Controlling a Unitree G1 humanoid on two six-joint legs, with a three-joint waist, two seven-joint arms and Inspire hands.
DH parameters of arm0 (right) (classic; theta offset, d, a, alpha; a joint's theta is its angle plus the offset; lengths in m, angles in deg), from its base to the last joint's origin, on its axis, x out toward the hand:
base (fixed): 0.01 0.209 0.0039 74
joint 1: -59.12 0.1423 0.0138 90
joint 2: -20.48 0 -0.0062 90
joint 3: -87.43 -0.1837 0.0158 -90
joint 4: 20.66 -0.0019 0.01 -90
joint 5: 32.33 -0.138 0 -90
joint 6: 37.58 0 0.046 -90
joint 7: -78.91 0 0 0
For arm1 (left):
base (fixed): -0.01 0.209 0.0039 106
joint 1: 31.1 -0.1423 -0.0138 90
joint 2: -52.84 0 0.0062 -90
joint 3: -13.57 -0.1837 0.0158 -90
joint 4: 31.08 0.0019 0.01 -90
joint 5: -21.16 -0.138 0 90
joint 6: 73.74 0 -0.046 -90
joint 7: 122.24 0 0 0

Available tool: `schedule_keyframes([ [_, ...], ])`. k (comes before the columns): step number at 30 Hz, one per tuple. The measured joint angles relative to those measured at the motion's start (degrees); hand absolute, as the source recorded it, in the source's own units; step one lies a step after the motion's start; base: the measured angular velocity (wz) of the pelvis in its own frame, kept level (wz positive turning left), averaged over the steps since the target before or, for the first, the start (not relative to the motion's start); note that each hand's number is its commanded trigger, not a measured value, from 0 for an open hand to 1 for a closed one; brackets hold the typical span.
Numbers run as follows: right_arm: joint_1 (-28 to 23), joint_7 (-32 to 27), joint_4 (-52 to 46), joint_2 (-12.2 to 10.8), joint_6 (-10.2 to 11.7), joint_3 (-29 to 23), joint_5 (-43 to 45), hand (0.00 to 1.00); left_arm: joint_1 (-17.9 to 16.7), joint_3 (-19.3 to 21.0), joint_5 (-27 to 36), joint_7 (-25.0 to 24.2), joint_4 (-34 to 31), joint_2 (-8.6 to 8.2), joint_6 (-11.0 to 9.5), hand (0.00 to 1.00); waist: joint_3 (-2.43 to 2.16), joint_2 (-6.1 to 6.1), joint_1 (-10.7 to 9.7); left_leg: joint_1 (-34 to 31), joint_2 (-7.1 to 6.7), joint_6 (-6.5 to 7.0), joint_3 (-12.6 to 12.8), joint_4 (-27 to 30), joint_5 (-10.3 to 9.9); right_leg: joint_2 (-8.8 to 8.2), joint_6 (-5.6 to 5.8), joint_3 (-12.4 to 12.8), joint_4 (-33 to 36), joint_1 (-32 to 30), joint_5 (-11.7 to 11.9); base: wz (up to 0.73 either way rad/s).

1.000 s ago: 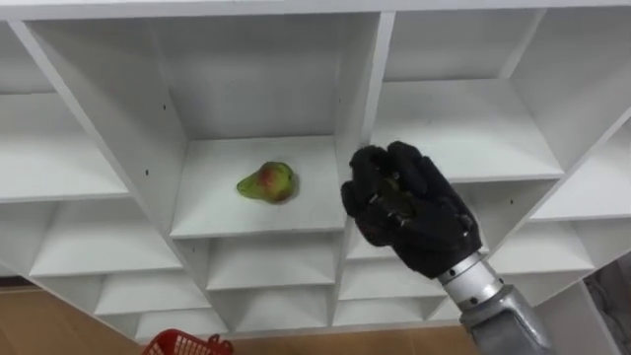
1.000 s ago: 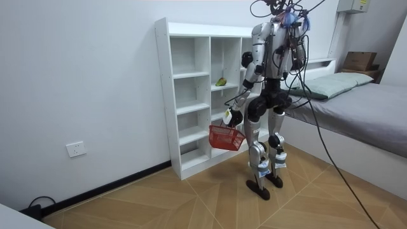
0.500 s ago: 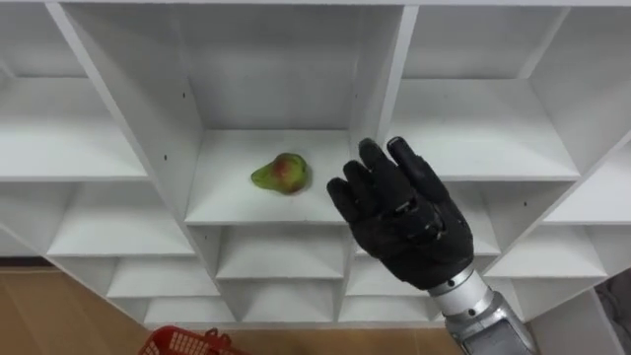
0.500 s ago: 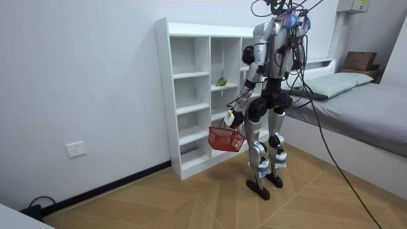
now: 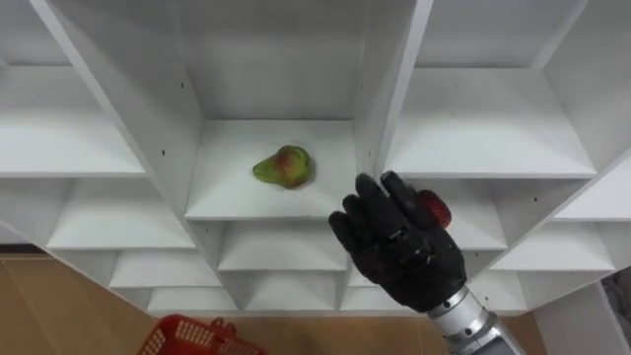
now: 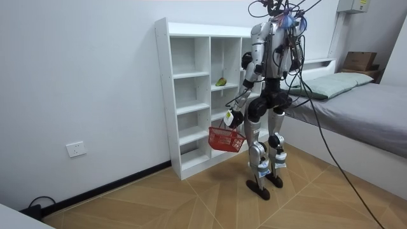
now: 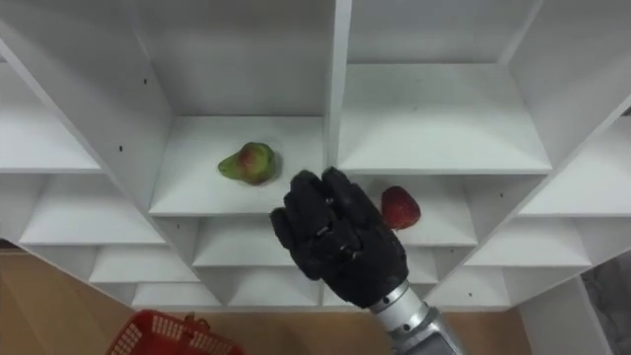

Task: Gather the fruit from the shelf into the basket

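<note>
Before the closet, the left hand grips the basket. The right hand is closed and empty, below the shelf holding the pear. The pear lies untouched, and a red fruit now shows one shelf lower, just behind that hand, so nothing is collected yet.

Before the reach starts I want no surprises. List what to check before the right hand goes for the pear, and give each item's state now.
1. Pear lies in the middle compartment with nothing around it: ok.
2. Right hand is empty and touches no fruit: ok.
3. Right hand lined up with the pear: not ok, it hangs lower and to the right, in front of the divider.
4. Red fruit located, one shelf lower, right of the divider: ok.
5. Red basket hangs from the left hand: ok.
6. Room left inside the basket: cannot tell.
</note>
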Motion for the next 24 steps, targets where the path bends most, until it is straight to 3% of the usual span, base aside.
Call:
schedule_keyframes([
  [7, 0.6, -3.8, 6.2, -0.2, 2.2, 0.5, 9.8, 1.0, 2.1, 0.1, 0.1, 0.4, 0.0, -0.46, -1.8, 1.0, 0.14, -0.9, -0.6, -1.3, -0.01, -0.03, -0.1, 0.4, 0.2, -0.1, -0.02, -0.2, 0.2, -1.5, 0.0, 0.0],
  [9, 2.0, -5.6, 6.9, -0.2, 2.6, 1.6, 12.0, 1.0, 2.7, 0.0, 2.1, 0.4, -0.1, -0.47, -2.1, 1.0, 0.54, -1.33, -0.9, -1.9, 0.01, -0.03, -0.1, 0.8, 0.2, -0.13, -0.03, -0.2, 0.9, -2.2, 0.0, 0.0],
  [12, 4.9, -8.1, 8.4, -0.1, 3.1, 3.1, 13.6, 1.0, 4.2, -1.2, 4.8, 0.2, -0.1, -0.44, -2.9, 1.0, 0.7, -1.76, -1.1, -2.9, -0.03, -0.03, -0.1, 1.3, 0.2, -0.24, -0.02, -0.3, 1.0, -2.6, 0.0, 0.01],
  [16, 9.2, -11.3, 11.9, -0.6, 3.4, 4.5, 13.9, 1.0, 5.1, -2.4, 6.0, 0.2, 0.1, -1.0, -4.4, 1.0, 0.77, -1.73, -0.9, -3.7, -0.05, 0.02, -0.3, 2.0, 0.2, -0.34, 0.0, -1.0, 0.9, -3.2, 0.3, 0.04],
  [24, 14.9, -16.5, 15.6, -1.7, 3.8, 5.1, 18.0, 1.0, 7.0, -2.7, 11.3, 0.1, -1.8, -1.28, -4.0, 1.0, 0.95, -1.17, -1.1, -7.0, -0.12, 0.08, -1.6, 3.3, 0.4, -0.54, -0.18, -2.0, 1.0, -5.6, 0.6, 0.08],
])
